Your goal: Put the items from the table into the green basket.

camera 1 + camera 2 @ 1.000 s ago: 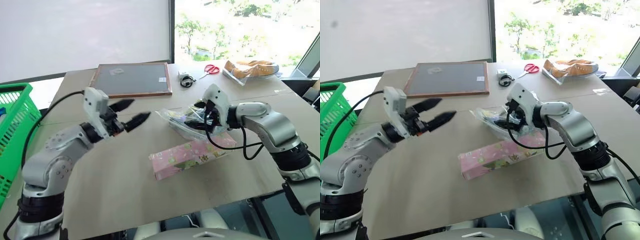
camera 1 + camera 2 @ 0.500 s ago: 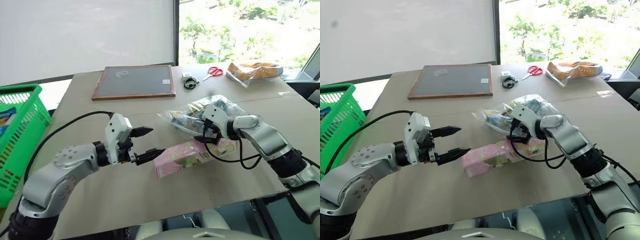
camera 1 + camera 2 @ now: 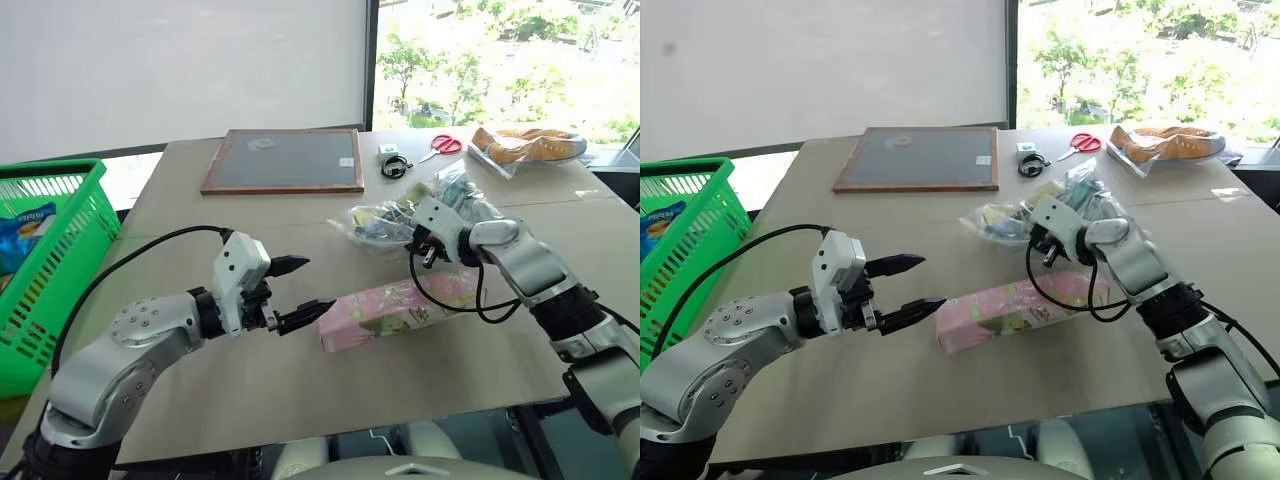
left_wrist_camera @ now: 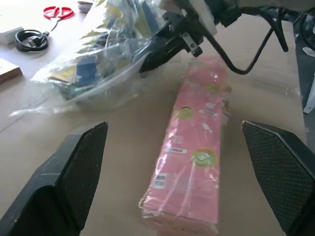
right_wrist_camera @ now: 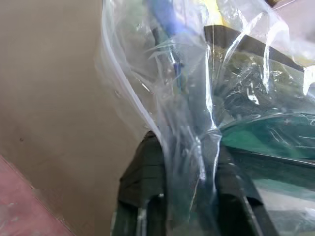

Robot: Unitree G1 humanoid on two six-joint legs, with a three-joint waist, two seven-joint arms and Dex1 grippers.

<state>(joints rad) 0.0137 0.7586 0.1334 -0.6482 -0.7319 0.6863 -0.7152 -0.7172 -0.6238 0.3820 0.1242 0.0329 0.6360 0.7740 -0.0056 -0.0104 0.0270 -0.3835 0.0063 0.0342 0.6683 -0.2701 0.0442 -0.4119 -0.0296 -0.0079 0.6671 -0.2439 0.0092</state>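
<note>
My right pincer (image 5: 184, 162) is closed on the clear plastic bag (image 3: 420, 210) of packets, which lies on the bench (image 3: 200, 215) just behind the pink box (image 3: 395, 312). My left pincer (image 3: 300, 292) stands wide open, level above the bench, its fingertips (image 3: 318, 310) near the box's nearer end without touching it. The green basket (image 3: 75, 255) sits off the bench's left edge, a blue packet (image 3: 22, 235) inside it.

A crinkly clear bag (image 5: 197, 93) was pinched between the two black fingers (image 5: 142, 182) of the right gripper (image 5: 184, 191), which were closed tight on the plastic. Blue and yellow stuff could be made out through it, too blurry to tell. Beige table (image 5: 54, 88) was seen behind, plus a pink box (image 5: 19, 211) corner.
</note>
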